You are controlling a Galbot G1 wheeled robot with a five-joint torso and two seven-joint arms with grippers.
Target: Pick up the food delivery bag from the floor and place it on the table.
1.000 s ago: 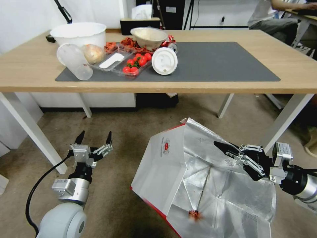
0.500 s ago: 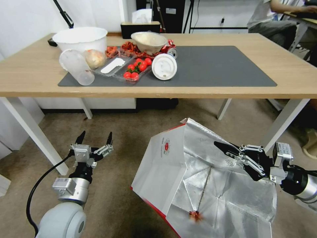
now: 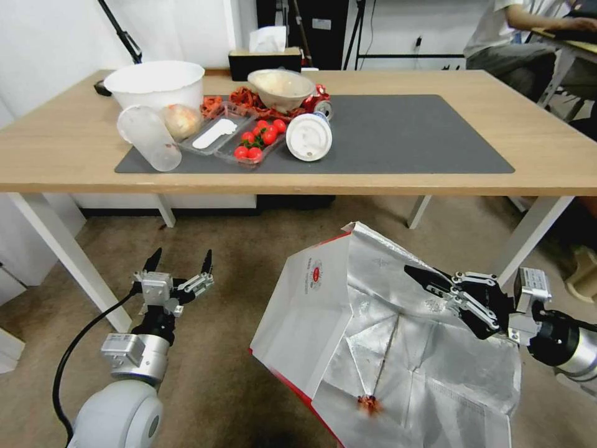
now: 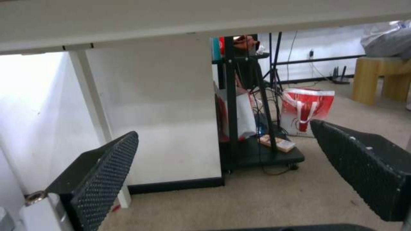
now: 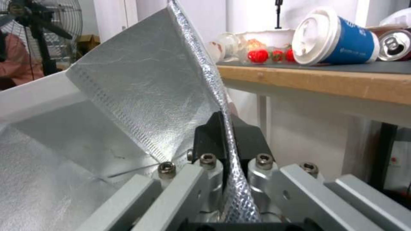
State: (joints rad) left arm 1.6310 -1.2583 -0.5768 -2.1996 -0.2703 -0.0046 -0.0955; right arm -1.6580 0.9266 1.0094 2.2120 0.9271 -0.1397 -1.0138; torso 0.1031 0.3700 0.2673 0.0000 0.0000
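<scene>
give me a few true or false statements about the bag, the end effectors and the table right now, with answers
1. The right end effector is shut on the rim of the food delivery bag. True.
2. The left end effector is gripping the bag's other side. False: it is open and holds nothing, off to the bag's left, above the floor.
3. The bag already sits on the table. False: it is below the table's front edge, in front of the table.
4. The bag's mouth is open, showing silver foil lining. True.
5. The paper cup on the dark mat stands upright. False: it lies on its side.
</scene>
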